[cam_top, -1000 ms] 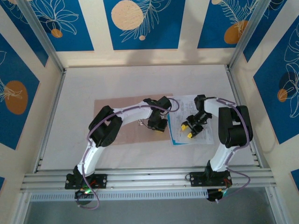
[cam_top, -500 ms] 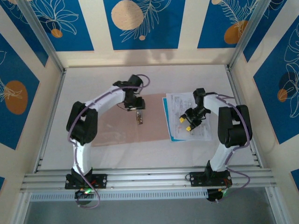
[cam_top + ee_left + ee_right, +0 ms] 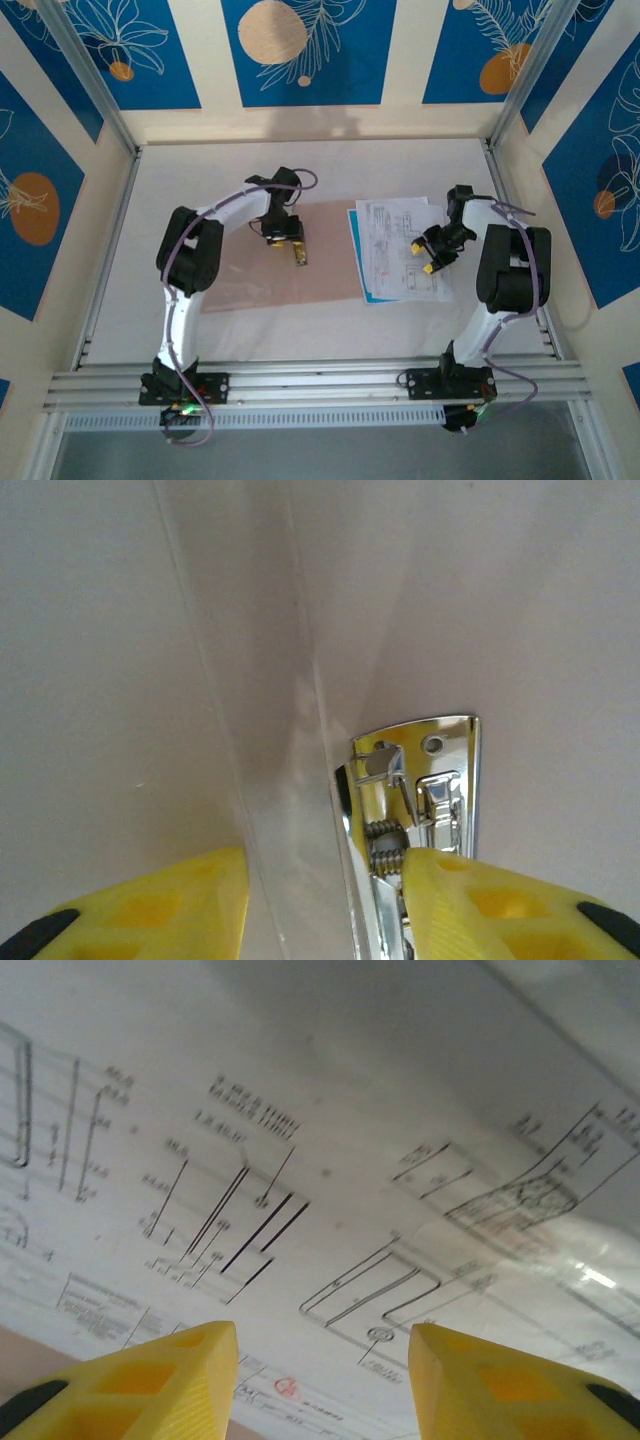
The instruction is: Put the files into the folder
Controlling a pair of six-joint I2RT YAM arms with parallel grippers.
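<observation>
Your left gripper (image 3: 297,253) hung parted and empty over the chrome clip (image 3: 425,780) of the thin tan card folder (image 3: 330,262), mid-frame. Your right gripper (image 3: 425,256), likewise parted and empty, hovered over the white printed files (image 3: 385,250), centre-right. You needed a square edge pinch.

White arm links (image 3: 178,325), black joints (image 3: 190,255); purple cables (image 3: 313,180); yellow gripper fingers (image 3: 150,1380).

One tan folder (image 3: 250,282) is counted, with one shiny metal clip (image 3: 428,780) on it. One stack of printed files (image 3: 398,250) is seen; its sheets cannot be counted, though one light blue edge is shown. Two grippers are counted, the left gripper (image 3: 297,253) and the right gripper (image 3: 432,258), each fitted with two yellow fingers (image 3: 150,1380).
</observation>
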